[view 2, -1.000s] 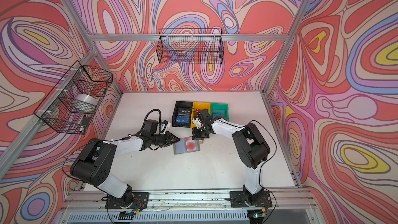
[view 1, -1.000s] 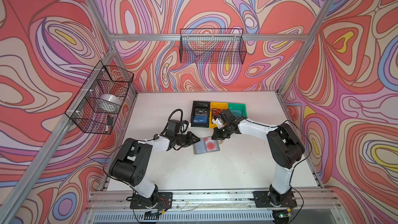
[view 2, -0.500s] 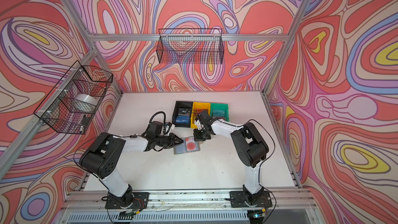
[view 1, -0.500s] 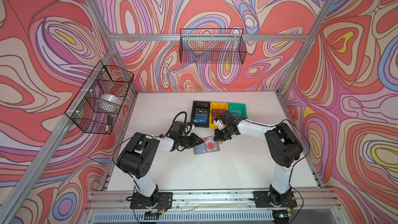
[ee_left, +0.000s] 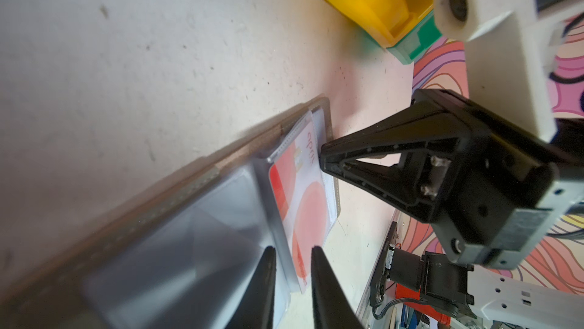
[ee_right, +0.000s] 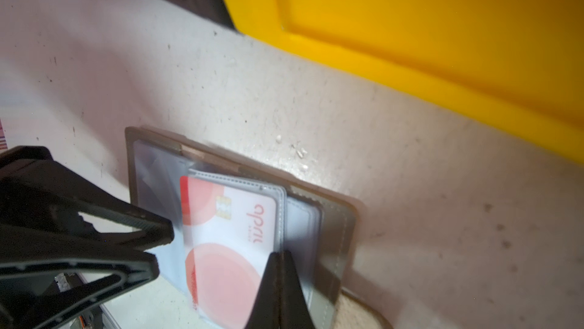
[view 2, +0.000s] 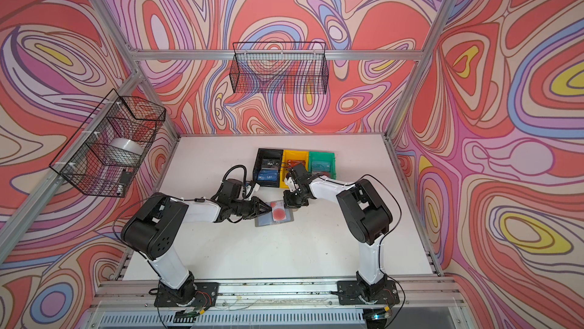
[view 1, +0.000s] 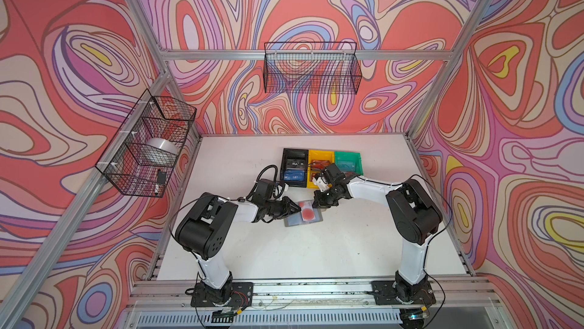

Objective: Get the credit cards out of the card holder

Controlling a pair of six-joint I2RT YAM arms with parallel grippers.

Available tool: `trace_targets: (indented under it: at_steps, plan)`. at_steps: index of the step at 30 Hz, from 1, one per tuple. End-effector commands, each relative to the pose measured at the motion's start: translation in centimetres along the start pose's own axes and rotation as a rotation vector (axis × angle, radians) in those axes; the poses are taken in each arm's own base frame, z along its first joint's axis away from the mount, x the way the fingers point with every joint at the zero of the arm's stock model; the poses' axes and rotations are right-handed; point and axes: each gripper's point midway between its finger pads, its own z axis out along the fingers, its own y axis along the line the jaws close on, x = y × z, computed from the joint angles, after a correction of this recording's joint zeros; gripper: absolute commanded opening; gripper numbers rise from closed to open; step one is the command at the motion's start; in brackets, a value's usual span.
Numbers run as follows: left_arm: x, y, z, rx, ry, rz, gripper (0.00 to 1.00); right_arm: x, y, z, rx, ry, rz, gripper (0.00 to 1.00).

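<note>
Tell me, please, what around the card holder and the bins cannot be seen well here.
- Right wrist view: whether the shut right gripper pinches the white card or only touches it; its own tips cover the contact.
- Both top views: the card holder's edge toward the left arm lies under the left gripper.
- Both top views: cards in the yellow bin, partly behind the right arm, too small to read.

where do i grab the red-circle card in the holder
Likely its long edge beside the lettering, coming low from the right gripper side: the card lies flat in the sleeve of the card holder, so only edges can be pinched, and the left gripper sits opposite.
</note>
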Motion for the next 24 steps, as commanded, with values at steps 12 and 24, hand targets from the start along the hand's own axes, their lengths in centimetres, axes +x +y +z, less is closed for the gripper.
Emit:
trace_targets:
  at_steps: [12,24]
  plan:
    - [-0.33,0.91,0.73,-0.015,-0.011,-0.008,0.23,2.5,-1.52,1.61,0.041,0.078,0.037,0.04]
    - [-0.71,0.93,1.13,0.003,-0.02,-0.02,0.21,2.72,-1.62,1.86,0.039,0.089,0.042,0.04]
